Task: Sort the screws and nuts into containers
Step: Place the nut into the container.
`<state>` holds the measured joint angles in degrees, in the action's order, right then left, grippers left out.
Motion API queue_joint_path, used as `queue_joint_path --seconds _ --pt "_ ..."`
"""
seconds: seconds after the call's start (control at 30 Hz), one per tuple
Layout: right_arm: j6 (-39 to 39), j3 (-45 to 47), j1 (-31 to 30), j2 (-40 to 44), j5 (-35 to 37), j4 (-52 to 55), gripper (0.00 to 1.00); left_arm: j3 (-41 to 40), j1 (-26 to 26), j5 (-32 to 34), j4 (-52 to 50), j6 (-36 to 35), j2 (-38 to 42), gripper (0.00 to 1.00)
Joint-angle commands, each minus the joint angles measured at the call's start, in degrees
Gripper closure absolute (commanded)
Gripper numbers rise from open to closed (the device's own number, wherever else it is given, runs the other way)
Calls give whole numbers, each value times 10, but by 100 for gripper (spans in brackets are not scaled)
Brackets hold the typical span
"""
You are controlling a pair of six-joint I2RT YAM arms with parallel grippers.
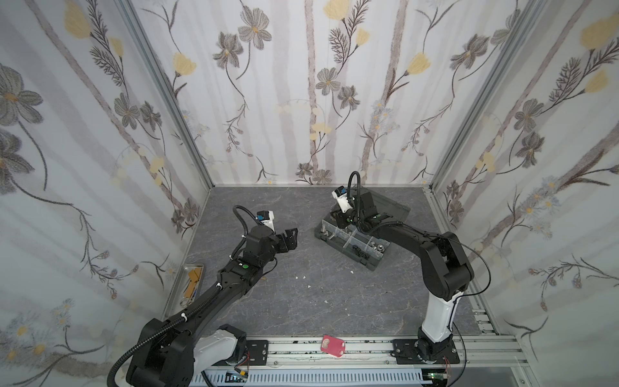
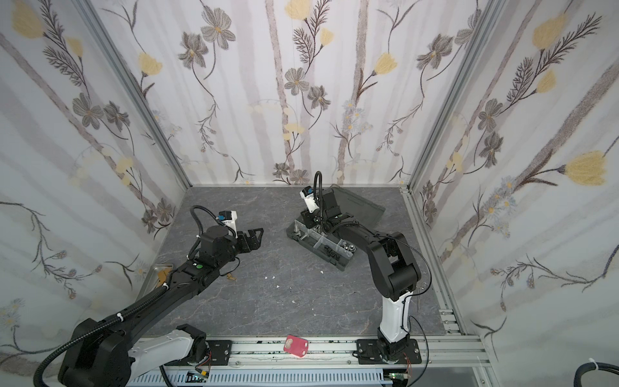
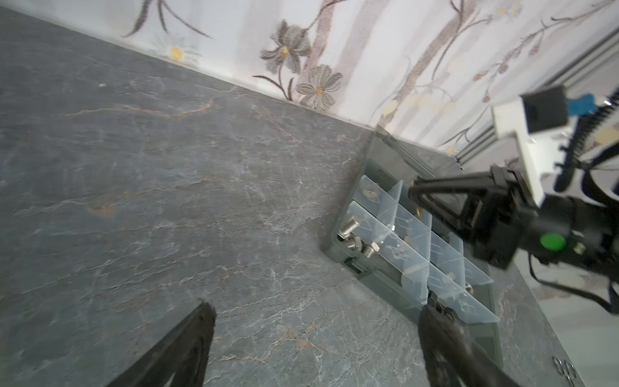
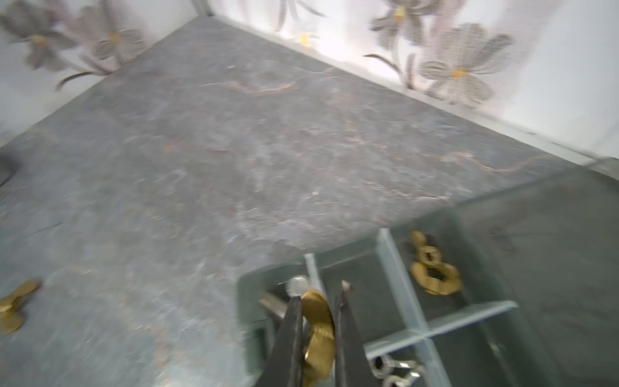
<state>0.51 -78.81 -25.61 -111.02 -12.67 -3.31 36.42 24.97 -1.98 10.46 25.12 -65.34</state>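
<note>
Right fingers (image 4: 290, 338) are pinching a brass nut (image 4: 320, 330), hanging over a corner of the box (image 1: 370, 266) at 2 o'clock on the counter (image 1: 301, 308). Left fingers (image 3: 187, 348) are gaping wide, hovering around 10 o'clock. Second nut (image 4: 13, 308) is lying loose on the counter.

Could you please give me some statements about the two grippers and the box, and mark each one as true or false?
1. The right gripper is shut on a brass wing nut. True.
2. The left gripper holds a bolt. False: it is open and empty.
3. The lid of the organizer box is closed. False: it is folded open.
4. Silver bolts lie in an end cell of the box. True.
5. A second wing nut lies on the table, outside the box. True.
</note>
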Motion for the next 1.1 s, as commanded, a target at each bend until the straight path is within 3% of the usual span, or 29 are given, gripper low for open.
queue_joint_path --seconds 0.0,0.27,0.47,0.6,0.67,0.9,1.07 --pt "21 -52 26 -42 25 25 100 -1 5 -3 53 -21 -15 6" --pt "0 -158 55 -131 25 76 97 -18 4 18 58 -21 -18 5" --pt "-10 -176 53 -155 -1 80 91 -39 5 38 72 -19 -6 5" --pt "-14 -180 52 -161 -20 80 79 -42 5 48 77 -12 -8 5" --pt "-17 -184 51 -162 -23 86 66 -41 5 53 77 -11 -10 5" --pt "-15 -182 40 -127 -41 105 57 -45 -8 97 58 20 3 4" --pt "-14 -64 -39 -36 -110 9 53 -43 -95 103 -10 113 9 3"
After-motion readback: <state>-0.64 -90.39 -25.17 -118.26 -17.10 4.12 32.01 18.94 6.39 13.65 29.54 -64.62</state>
